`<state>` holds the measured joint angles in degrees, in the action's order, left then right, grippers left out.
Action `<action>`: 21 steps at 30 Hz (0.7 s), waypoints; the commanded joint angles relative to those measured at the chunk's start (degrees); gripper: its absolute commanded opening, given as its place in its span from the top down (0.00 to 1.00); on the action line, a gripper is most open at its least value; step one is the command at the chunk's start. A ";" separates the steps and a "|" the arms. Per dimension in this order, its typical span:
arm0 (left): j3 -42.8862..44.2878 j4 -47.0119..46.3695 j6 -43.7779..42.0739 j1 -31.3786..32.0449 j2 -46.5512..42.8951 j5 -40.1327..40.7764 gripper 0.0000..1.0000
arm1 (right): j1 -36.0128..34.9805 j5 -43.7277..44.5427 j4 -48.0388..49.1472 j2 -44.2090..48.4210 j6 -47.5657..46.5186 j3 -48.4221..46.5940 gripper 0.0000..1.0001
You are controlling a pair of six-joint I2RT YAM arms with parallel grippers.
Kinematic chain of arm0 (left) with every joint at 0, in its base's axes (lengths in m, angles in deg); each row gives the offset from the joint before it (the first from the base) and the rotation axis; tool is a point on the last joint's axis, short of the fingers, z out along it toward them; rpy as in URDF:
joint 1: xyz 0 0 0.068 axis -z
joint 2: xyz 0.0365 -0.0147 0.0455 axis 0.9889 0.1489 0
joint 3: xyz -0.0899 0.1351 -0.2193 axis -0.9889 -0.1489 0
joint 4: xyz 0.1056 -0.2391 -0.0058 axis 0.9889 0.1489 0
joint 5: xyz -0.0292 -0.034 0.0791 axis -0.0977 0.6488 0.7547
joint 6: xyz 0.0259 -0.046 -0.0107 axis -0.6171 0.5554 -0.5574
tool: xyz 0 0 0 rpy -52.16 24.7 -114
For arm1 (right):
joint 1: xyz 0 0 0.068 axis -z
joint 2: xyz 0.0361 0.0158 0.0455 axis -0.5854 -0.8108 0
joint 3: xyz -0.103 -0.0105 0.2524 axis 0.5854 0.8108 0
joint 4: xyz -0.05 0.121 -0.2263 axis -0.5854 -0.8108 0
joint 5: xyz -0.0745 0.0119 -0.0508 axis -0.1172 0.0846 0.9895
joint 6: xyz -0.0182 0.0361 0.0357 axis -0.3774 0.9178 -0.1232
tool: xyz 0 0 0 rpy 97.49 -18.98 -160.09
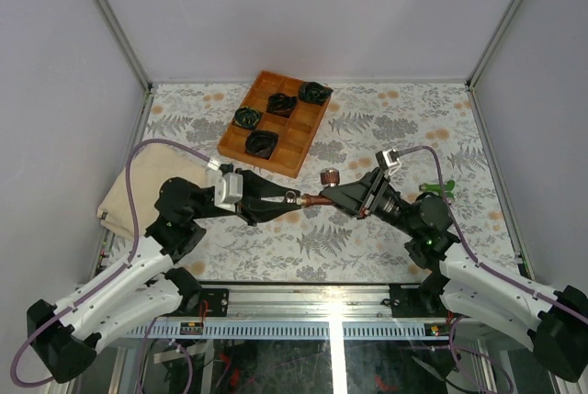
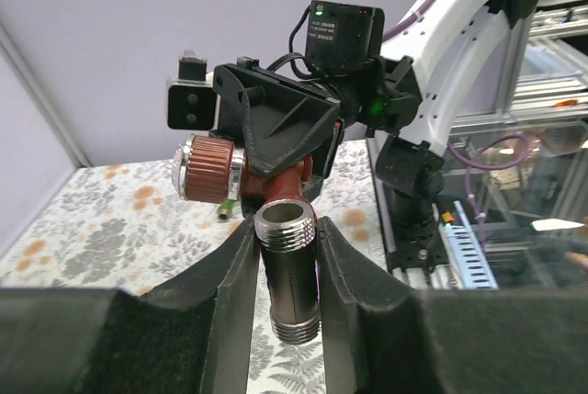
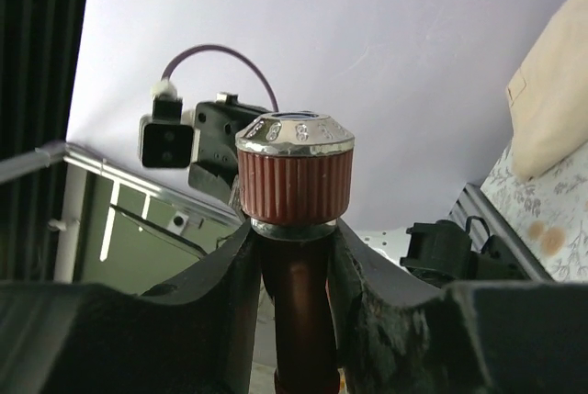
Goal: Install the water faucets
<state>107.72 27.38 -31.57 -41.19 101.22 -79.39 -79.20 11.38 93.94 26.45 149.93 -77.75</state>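
Above the table (image 1: 367, 247), the right pincer (image 3: 294, 240) clamps the red-brown faucet (image 3: 296, 174) under its ribbed knob. The left pincer (image 2: 287, 230) grips a silvery threaded tube (image 2: 288, 275) meeting it; the green faucet (image 1: 439, 189) lies beside the right arm.

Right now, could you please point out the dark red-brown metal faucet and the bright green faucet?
dark red-brown metal faucet (image 3: 294, 185): right wrist view, its ribbed knob.
bright green faucet (image 1: 442, 188): top external view, its body.

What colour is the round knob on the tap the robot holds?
The knob is reddish-brown with a shiny silver top, clearest in the right wrist view.
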 commanded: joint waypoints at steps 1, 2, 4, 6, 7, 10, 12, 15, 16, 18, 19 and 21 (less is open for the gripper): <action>-1.10 -1.02 -9.35 1.87 -1.25 8.35 1.00 | -0.80 1.25 -7.01 2.01 4.58 -2.96 1.00; -1.44 -1.04 -10.36 2.28 -1.57 9.33 1.00 | -0.76 2.02 -8.78 2.71 4.46 -2.95 1.00; -1.58 -0.24 -14.00 3.39 -1.64 11.02 1.00 | -0.80 2.84 -10.80 3.28 5.56 -2.72 1.00; -1.07 1.89 -18.42 4.60 -1.36 11.90 1.00 | -0.81 2.60 -9.87 2.71 8.95 -1.63 1.00; -0.58 3.30 -20.71 5.08 -1.18 11.72 1.00 | -0.83 2.27 -7.76 1.94 11.33 -0.58 1.00; 1.15 7.51 -26.84 6.28 -0.67 10.95 1.00 | -0.81 1.59 -1.64 -0.07 17.90 2.12 1.00; 1.96 10.57 -31.68 7.16 -0.97 10.93 1.00 | -0.77 1.09 -0.11 -0.72 20.43 2.73 1.00; 3.11 15.28 -38.05 8.43 -1.61 12.25 1.00 | -0.76 0.88 1.36 -1.09 23.75 3.20 1.00; 3.48 16.88 -40.18 8.92 -1.68 13.08 1.00 | -0.81 0.72 1.54 -1.13 24.61 3.24 1.00; 4.34 19.94 -43.62 10.13 -1.89 15.66 1.00 | -0.79 0.23 1.58 -1.35 25.60 3.24 1.00; 4.62 21.46 -45.33 10.54 -2.09 16.66 1.00 | -0.78 0.02 1.31 -1.51 25.83 3.18 1.00; 5.15 23.87 -47.94 11.54 -2.32 18.53 1.00 | -0.83 0.04 1.21 -1.66 25.90 3.35 1.00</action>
<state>109.97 46.26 -68.27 -31.20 99.64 -67.43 -79.16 15.27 90.10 24.68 172.05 -73.75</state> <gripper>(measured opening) 0.260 0.371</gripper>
